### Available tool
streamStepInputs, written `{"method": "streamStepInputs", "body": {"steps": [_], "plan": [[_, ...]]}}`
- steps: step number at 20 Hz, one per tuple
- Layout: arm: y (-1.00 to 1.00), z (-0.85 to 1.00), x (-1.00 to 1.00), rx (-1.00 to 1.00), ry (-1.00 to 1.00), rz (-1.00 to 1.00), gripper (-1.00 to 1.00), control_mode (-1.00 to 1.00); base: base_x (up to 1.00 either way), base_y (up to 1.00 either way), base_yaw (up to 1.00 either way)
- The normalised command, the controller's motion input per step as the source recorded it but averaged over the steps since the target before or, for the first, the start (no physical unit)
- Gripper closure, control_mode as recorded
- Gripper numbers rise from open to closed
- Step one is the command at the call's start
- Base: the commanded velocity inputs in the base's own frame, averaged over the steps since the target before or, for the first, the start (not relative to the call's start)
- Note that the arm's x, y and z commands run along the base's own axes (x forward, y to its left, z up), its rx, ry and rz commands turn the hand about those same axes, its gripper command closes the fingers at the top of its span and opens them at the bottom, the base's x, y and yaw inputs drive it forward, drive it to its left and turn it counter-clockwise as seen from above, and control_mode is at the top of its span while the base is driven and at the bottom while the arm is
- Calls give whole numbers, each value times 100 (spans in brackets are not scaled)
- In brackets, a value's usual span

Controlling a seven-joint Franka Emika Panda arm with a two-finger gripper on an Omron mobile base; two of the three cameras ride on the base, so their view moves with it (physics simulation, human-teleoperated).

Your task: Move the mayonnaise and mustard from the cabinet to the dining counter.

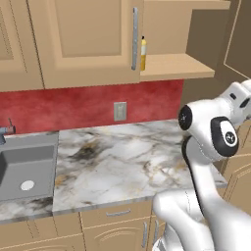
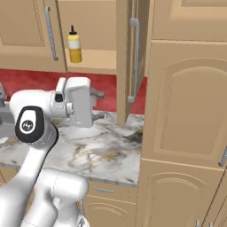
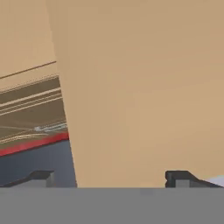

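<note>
While its jaws stand wide apart, the gripper [image 2: 100, 105] points level at the open cabinet [image 2: 126, 62] door's edge, over the marble counter [image 2: 102, 150]. Right base view shows the mustard [image 2: 74, 44] upright on the shelf; left base view half hides it behind a door.
</note>
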Motion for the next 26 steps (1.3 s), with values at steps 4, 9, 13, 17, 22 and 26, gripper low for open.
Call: {"method": "streamStepInputs", "body": {"steps": [4,9,13,17,22,26], "plan": [[70,13,3,37,-27,19,-100,-100,0,0,0],[63,23,24,43,-28,18,-100,-100,0,0,0],[46,28,36,45,-21,23,-100,-100,0,0,0],[40,25,25,40,-20,29,-100,-100,0,0,0],[42,16,31,37,-21,31,-100,-100,0,0,0],[48,3,39,32,-25,28,-100,-100,0,0,0]]}}
